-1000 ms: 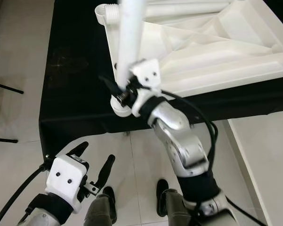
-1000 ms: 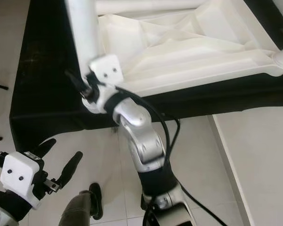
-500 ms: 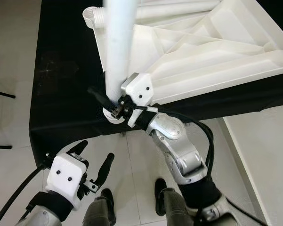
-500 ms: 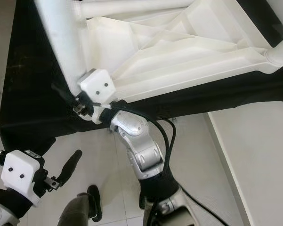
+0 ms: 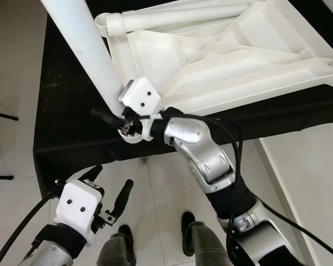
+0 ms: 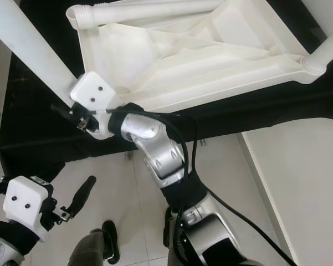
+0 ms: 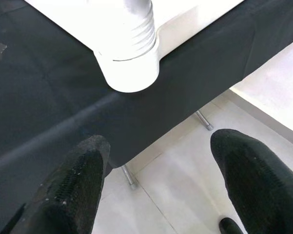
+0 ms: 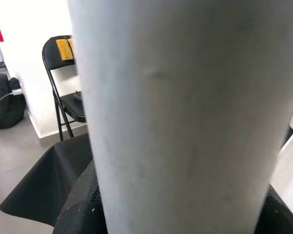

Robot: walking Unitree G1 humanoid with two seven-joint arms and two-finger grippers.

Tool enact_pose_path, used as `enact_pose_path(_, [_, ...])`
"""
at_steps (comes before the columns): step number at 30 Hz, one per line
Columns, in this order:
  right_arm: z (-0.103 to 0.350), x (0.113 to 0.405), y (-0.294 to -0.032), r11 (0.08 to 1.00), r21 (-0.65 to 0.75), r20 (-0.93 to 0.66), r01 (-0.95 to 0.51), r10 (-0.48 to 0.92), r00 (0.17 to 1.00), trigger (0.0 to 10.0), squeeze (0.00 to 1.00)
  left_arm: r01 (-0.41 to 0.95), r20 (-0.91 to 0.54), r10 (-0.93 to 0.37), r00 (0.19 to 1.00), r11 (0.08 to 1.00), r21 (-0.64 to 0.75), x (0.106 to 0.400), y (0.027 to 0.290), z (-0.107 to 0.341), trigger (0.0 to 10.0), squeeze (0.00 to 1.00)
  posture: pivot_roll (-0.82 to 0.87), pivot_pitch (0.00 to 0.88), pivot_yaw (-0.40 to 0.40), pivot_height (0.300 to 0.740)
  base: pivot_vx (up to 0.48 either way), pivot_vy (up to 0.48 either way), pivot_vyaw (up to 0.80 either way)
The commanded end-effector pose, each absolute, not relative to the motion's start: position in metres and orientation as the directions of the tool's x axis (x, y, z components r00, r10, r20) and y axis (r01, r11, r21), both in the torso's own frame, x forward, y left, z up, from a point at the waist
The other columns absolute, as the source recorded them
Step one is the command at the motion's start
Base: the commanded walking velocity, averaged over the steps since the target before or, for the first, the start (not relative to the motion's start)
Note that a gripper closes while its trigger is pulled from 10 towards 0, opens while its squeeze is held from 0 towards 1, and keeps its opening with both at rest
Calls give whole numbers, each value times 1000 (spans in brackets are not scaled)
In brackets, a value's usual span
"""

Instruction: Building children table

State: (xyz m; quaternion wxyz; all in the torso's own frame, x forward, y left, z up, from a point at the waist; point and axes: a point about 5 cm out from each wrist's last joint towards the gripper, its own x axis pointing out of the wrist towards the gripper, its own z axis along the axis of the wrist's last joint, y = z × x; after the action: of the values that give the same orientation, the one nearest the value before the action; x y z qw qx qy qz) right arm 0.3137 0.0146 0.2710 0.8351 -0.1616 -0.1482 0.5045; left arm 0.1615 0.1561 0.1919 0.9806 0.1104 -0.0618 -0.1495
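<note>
Tabletop [image 5: 238, 61] upside down, three legs visible; right gripper [image 5: 123, 118] clamps one leg [image 5: 83, 47]

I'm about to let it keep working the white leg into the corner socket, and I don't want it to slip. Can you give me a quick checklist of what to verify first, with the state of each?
1. Right gripper has the table leg between its fingers: ok, it is closed on the leg near the bottom end.
2. Leg base meets the corner socket of the upturned tabletop: ok, its threaded end sits at the socket.
3. Leg stands square to the tabletop: not ok, it leans away to the robot's left.
4. Threads engaged: cannot tell.
5. Left gripper out of the way: ok, open, low beside the black table, holding nothing.
</note>
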Motion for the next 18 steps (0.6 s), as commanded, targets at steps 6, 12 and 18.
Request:
enact_pose_path(6, [215, 325, 18, 475, -166, -140, -864, 856, 497, 10000, 0, 284, 67, -306, 950, 932, 223, 157, 155, 187, 10000, 0, 103, 394, -11, 740, 0, 0, 0])
enact_pose_path(12, [208, 329, 13, 662, -85, -81, -744, 740, 668, 10000, 0, 285, 67, -306, 950, 933, 222, 155, 154, 187, 10000, 0, 104, 396, -9, 740, 0, 0, 0])
enact_pose_path(18, [208, 321, 13, 741, -72, 3, -667, 669, 743, 10000, 0, 286, 68, -308, 949, 932, 222, 155, 154, 188, 10000, 0, 103, 398, -6, 740, 0, 0, 0])
